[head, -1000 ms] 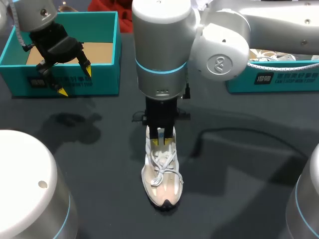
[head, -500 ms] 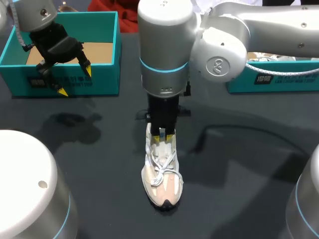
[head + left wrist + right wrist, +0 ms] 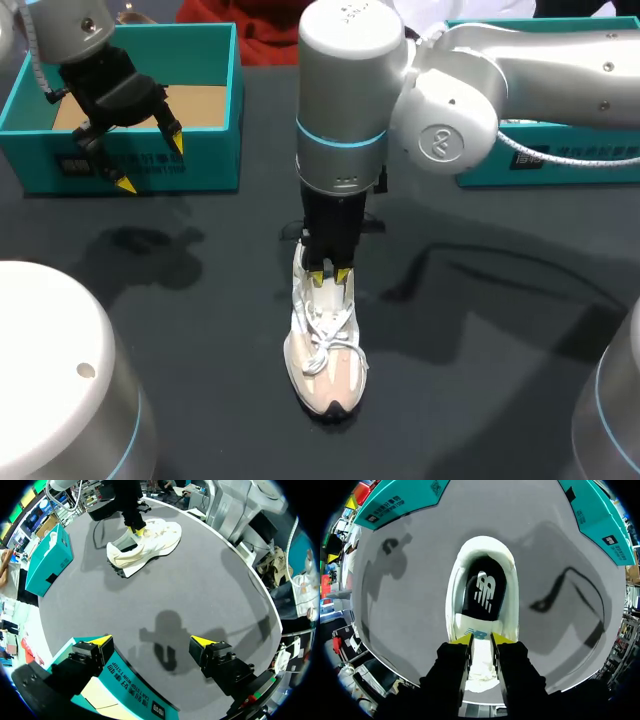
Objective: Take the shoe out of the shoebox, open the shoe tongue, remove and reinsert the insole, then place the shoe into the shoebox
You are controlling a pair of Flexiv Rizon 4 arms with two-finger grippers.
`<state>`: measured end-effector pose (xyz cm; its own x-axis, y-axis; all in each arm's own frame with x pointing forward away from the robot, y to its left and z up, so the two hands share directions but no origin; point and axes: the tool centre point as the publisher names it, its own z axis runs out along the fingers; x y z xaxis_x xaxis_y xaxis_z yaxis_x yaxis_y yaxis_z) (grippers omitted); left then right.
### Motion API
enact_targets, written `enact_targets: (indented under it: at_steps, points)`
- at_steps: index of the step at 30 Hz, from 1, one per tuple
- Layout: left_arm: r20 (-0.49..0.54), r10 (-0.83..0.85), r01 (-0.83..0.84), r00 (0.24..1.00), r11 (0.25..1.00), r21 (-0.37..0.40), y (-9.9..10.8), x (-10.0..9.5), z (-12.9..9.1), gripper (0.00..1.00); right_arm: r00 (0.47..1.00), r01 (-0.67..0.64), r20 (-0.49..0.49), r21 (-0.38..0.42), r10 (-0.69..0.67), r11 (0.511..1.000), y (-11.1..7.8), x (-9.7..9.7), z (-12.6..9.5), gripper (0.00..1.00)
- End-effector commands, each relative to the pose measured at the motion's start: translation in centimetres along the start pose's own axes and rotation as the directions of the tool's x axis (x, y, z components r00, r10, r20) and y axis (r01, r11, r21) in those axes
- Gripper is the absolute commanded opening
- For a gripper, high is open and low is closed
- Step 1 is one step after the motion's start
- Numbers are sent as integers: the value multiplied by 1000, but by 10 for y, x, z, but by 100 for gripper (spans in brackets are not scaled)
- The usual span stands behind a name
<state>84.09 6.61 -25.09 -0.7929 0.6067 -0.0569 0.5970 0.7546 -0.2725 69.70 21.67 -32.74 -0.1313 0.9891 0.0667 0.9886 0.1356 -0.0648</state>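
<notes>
Dark table (image 3: 480, 380): shoe (image 3: 325, 350) upright, tongue (image 3: 481, 635) pinched between right gripper (image 3: 329, 275) fingers. Left gripper (image 3: 151, 163) spread wide, empty, over box (image 3: 205, 160) wall.

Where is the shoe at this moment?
In the head view the shoe stands on the table, near its middle, toe toward the camera, apart from the shoebox at left; the right gripper is shut on its tongue.

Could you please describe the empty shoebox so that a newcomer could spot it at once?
On the dark table, look to the far left corner, where the left pincer hangs open. The shoebox below it is teal and lidless; unlike the teal box at the far right, it shows a bare brown floor.
</notes>
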Motion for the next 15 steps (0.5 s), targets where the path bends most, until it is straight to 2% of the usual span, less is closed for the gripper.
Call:
enact_targets:
  at_steps: [1,10,12,15]
  points:
    - [-1,0,0,1000,1000,-3,0,0,0,100,999,9,38,-23,-8,1000,-6,5,-13,24]
    - [-1,0,0,1000,1000,-3,0,0,0,100,999,36,-22,1,-36,999,7,-6,15,24]
    - [-1,0,0,1000,1000,-3,0,0,0,100,998,46,-31,-3,-46,999,8,-6,14,24]
    - [-1,0,0,1000,1000,-3,0,0,0,100,998,63,-12,-29,-64,998,4,-5,-3,25]
